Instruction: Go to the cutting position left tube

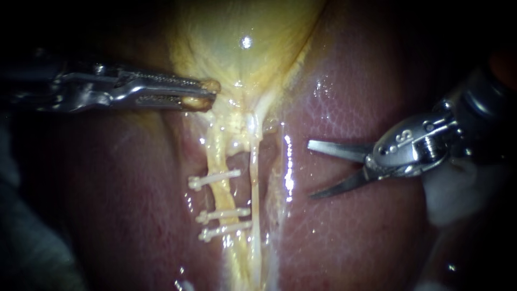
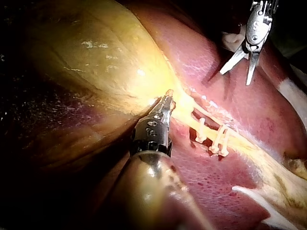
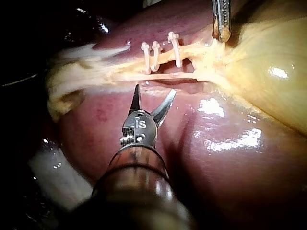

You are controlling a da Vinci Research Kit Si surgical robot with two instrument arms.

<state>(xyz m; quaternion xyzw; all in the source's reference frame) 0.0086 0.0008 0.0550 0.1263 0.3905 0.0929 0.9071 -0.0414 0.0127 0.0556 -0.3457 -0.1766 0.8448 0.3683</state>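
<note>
The left tube point(image 1: 218, 161) runs down from the yellow gallbladder point(image 1: 242, 48) and carries three white clips point(image 1: 214, 179), one high and two low. A thinner right tube point(image 1: 254, 178) lies beside it. My right instrument point(image 1: 309, 170) has two blades standing open over the liver point(image 1: 350, 108), to the right of both tubes and touching neither. In the right wrist view the open blades point(image 3: 153, 93) point at the tubes just short of the clips point(image 3: 156, 55). My left instrument point(image 1: 207, 94) is shut on the gallbladder's neck, and its jaws point(image 2: 165, 103) hold the yellow tissue point(image 2: 96, 62).
White gauze point(image 1: 458, 194) lies under the right instrument's shaft, and it shows beside the shaft point(image 3: 53, 167) in the right wrist view. Wet liver surface surrounds the tubes on both sides.
</note>
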